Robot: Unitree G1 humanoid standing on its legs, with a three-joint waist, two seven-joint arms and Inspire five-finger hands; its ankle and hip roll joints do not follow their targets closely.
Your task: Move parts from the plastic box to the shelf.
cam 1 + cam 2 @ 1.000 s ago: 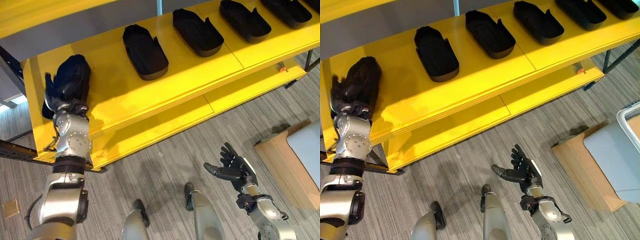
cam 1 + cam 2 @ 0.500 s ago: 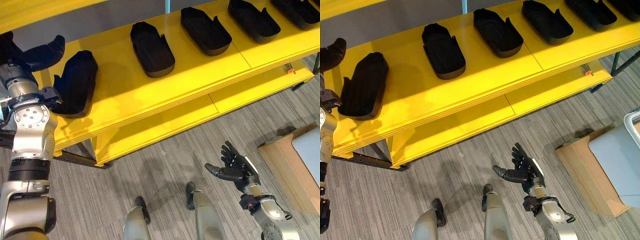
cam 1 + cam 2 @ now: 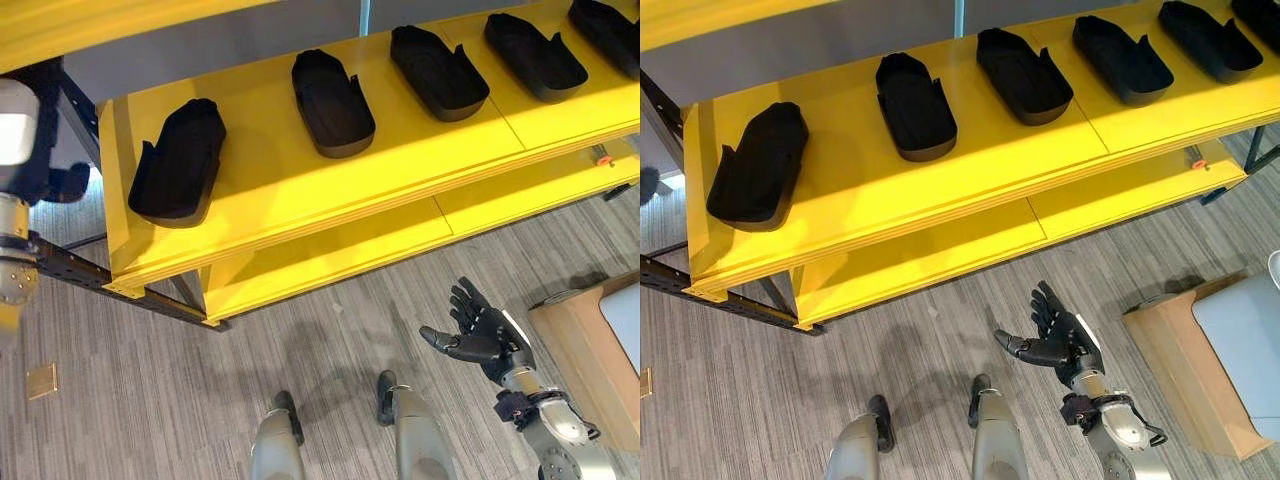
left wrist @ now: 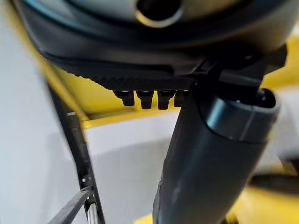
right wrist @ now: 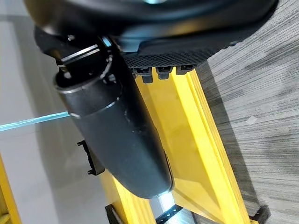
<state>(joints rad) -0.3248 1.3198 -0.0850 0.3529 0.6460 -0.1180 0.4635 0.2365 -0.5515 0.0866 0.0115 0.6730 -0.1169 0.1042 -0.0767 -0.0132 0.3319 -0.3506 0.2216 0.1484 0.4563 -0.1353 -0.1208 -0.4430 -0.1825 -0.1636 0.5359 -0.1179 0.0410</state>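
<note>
Grey plank flooring runs under a yellow shelf (image 3: 300, 190) in the left eye view, and a row of black moulded parts sits on its upper board; the leftmost part (image 3: 178, 160) now lies free at the shelf's left end, where a second ago the left hand was on it. That hand has since pulled back off the shelf, so this placement looks finished and the next part must come from the box. Off to the right a tan box (image 3: 590, 350) holding a pale bin stands on the floor. In the right eye view the right hand (image 3: 1060, 343) hovers well above the floor, palm up with fingers spread and nothing in it, well apart from the shelf and nearer the box. The left wrist view shows the left hand (image 4: 154, 95) with fingers straight and empty, shelf yellow beyond. The right wrist view shows straight fingers too
</note>
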